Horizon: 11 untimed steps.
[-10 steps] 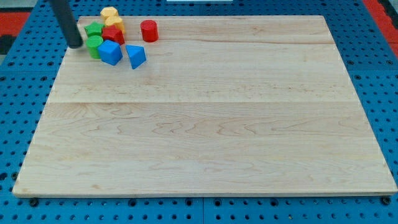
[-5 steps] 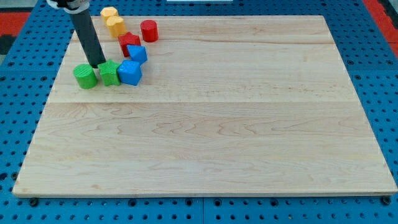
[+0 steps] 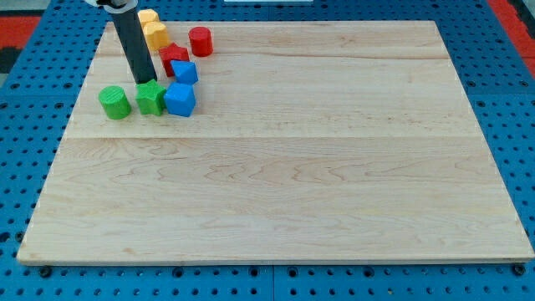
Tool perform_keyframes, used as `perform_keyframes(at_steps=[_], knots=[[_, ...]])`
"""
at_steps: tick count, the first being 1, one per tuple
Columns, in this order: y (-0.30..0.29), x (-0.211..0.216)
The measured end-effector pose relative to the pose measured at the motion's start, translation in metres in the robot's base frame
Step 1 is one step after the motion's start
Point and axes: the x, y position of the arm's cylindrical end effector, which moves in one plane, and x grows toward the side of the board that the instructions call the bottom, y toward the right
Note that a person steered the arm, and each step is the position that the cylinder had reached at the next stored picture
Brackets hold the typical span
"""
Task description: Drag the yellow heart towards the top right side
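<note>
1. Eight blocks sit bunched at the view's top left of the bench (image 3: 276,192), and my tip (image 3: 146,81) is down among them.
2. My tip touches the bench just above the green star-like block (image 3: 150,98), at its top edge, with my dark rod rising toward the view's top left.
3. I carry no hand at all, only this rod, so nothing is gripped.
4. Yellow heart (image 3: 155,34): it lies up near the bench's top edge, just right of my rod, touching a second yellow block (image 3: 148,17) above it whose shape I cannot make out.
5. Red cylinder (image 3: 200,40) stands apart to the heart's right.
6. Red block (image 3: 173,58) sits below the heart, with a small blue block (image 3: 185,72) against its lower right.
7. Larger blue block (image 3: 180,99) presses against the green star-like block's right side.
8. Green cylinder (image 3: 114,102) sits just left of that pair, a small gap between.
</note>
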Motion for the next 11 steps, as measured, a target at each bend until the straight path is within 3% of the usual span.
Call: perform_keyframes(at_steps=[4,5,6,7,8,9,10,11], knots=[[0.004,-0.004],[0.045,-0.020],[0.087,-0.009],[0.150,0.026],[0.176,0.082],[0.079,0.130],[-0.063,0.093],[-0.075,0.049]])
